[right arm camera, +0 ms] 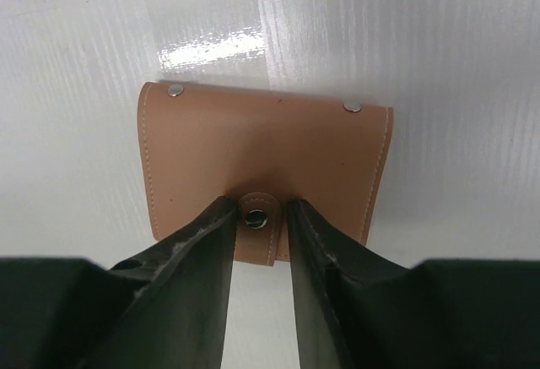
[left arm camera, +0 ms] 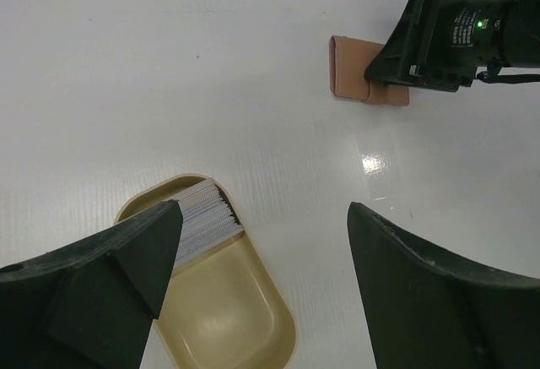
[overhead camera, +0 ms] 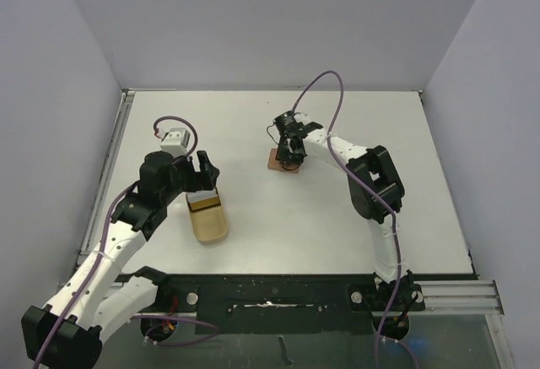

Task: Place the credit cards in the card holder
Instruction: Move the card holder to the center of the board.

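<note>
You've got the card holder (right arm camera: 261, 154) lying flat and closed near the middle of the desk (overhead camera: 253, 124). Its long axis runs crosswise to your right pincer (right arm camera: 258, 210), riveted edge away, closing tab (right arm camera: 261, 246) toward it. That pincer is nipped in on the tab from both sides. The desk is glossy white, with pale lilac walls around it. Over to the left the credit cards (left arm camera: 205, 215) sit stacked in a tan case (left arm camera: 228, 318), and your left pincer (left arm camera: 263, 217) hangs spread wide well above it.

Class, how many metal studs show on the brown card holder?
3 studs on the card holder: upper-left corner, upper-right corner, closing tab within the right gripper. Others may be hidden.
</note>
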Motion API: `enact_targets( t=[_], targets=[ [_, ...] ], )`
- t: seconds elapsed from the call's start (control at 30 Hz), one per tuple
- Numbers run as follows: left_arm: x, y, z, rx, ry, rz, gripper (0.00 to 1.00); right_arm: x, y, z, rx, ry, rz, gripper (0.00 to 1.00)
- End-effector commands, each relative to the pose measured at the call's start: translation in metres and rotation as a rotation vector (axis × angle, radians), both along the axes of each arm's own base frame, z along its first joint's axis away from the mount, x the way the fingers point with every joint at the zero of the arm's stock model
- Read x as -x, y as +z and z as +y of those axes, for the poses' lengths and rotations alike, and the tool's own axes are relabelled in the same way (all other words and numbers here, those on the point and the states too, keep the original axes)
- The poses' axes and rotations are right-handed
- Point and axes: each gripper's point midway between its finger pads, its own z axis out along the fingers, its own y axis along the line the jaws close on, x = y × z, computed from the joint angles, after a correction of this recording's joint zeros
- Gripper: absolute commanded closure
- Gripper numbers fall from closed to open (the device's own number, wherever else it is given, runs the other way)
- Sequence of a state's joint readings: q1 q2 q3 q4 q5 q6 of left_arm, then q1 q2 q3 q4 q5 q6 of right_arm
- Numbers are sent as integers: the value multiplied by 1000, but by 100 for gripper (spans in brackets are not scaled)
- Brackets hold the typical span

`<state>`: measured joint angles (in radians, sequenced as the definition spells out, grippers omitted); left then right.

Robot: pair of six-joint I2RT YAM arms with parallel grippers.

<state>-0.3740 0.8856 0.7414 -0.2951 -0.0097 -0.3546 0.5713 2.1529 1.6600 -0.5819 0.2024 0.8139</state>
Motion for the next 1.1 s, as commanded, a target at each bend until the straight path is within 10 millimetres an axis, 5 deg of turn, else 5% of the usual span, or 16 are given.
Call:
enact_targets(
  t=[0.0,0.2,0.43,0.67,0.83,1.07],
  targets=[
    [-7,22,2,22,3,-82,22,11,-5,-8,63,40,5,74],
    [-8,23,4,26,10,-92,27,30,-5,4,53,215,27,84],
    [0,46,-5,80,-40,-184,32,63,0,-5,34,305,-4,99],
    [7,58,-1,36,-67,-251,34,98,15,-22,58,366,-65,100],
    [13,64,-24,127,-163,-238,35,128,16,-40,66,407,-60,100],
    [30,72,-61,73,-471,-388,36,141,72,-34,-6,523,-257,100]
  ],
)
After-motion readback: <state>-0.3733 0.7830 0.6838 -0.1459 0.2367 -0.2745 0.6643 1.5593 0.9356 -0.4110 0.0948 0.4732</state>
